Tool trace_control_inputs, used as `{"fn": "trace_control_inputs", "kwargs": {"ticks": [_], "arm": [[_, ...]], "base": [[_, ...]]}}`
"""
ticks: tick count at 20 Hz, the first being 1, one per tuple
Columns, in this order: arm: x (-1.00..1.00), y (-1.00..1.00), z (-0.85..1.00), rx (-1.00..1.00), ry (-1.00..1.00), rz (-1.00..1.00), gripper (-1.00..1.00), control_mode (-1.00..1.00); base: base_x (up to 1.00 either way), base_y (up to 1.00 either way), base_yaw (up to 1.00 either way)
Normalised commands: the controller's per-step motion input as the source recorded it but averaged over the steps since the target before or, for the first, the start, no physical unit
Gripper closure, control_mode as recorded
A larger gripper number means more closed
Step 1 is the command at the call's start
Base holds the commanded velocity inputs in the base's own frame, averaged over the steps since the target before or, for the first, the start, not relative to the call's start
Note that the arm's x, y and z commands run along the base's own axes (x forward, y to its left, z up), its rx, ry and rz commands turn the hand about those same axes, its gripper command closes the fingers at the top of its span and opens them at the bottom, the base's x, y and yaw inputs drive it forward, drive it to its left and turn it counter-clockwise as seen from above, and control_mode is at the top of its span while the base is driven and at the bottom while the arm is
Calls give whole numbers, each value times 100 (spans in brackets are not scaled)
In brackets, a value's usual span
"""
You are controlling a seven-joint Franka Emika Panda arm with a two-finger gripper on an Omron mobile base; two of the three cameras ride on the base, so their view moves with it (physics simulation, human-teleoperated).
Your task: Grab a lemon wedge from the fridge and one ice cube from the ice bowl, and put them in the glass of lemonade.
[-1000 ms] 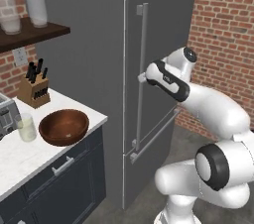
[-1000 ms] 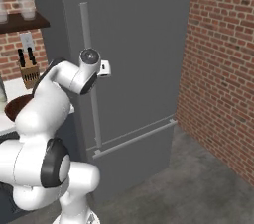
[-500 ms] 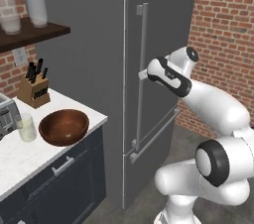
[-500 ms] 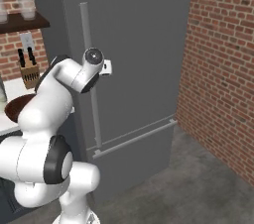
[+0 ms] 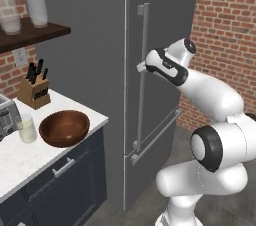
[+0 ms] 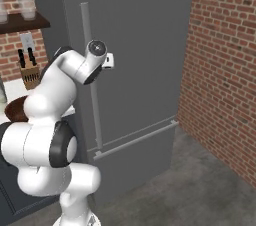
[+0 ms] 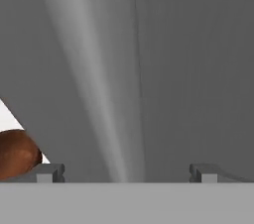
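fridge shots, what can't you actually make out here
- Lemon wedge: inside the fridge, hidden by its shut doors in both base views.
- Ice cube: too small to tell in the ice bowl, left base view.
- Ice bowl in the hand view: cut off by the left edge.
- Gripper: open at the handle, contact unclear.

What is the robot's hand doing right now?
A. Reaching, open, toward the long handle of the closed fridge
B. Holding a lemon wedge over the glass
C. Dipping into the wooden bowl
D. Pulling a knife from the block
A: the gripper has its fingers spread wide with the silver bar handle rising between them, and the fridge door is shut, with nothing in the grip.
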Motion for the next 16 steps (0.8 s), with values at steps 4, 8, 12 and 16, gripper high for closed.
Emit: {"fn": "trace_control_inputs", "kwargs": {"ticks": [4,8,12,16], "arm": [[26,8,-28,3,0,0,-100,-100],[2,13,-35,5,-1,0,-100,-100],[0,19,-33,6,-5,0,-100,-100],[34,20,-4,1,0,0,-100,-100]], "base": [[0,0,0],[0,0,0],[0,0,0],[0,0,0]]}}
